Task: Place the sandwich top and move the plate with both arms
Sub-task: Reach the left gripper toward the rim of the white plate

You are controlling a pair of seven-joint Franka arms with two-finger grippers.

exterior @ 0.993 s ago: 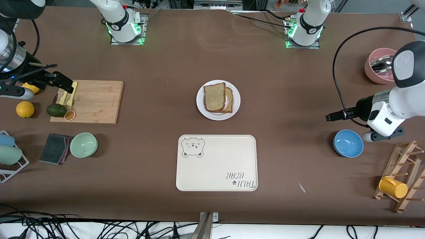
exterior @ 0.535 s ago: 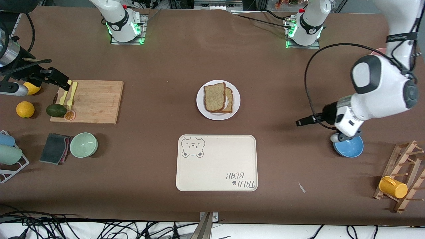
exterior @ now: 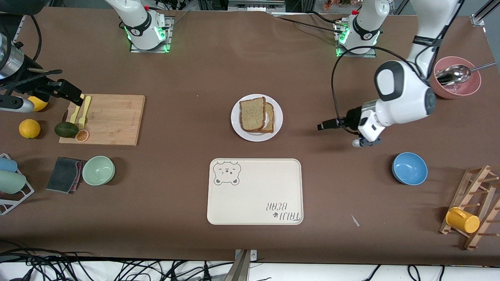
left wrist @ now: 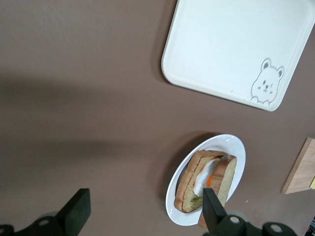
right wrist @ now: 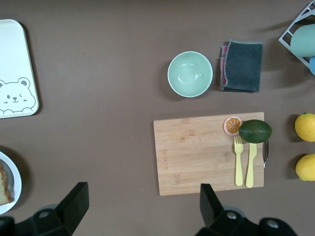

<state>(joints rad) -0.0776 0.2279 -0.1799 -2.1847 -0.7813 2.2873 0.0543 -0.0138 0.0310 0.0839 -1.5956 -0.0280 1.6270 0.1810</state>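
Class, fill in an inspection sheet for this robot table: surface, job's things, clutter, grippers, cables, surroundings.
Surface: brown table, no spills seen.
Job's things: bread slice leans on the egg slice, both on the white plate; the bear tray lies nearer the front camera.
Clutter: cutting board with fork and knife, avocado; green bowl, blue bowl, pink bowl, yellow mug.
Grippers: left gripper open, over bare table beside the plate; right gripper open, over the cutting board's edge.
Cables: black cable loops off the left arm.
Surroundings: cables hang off the table edge.
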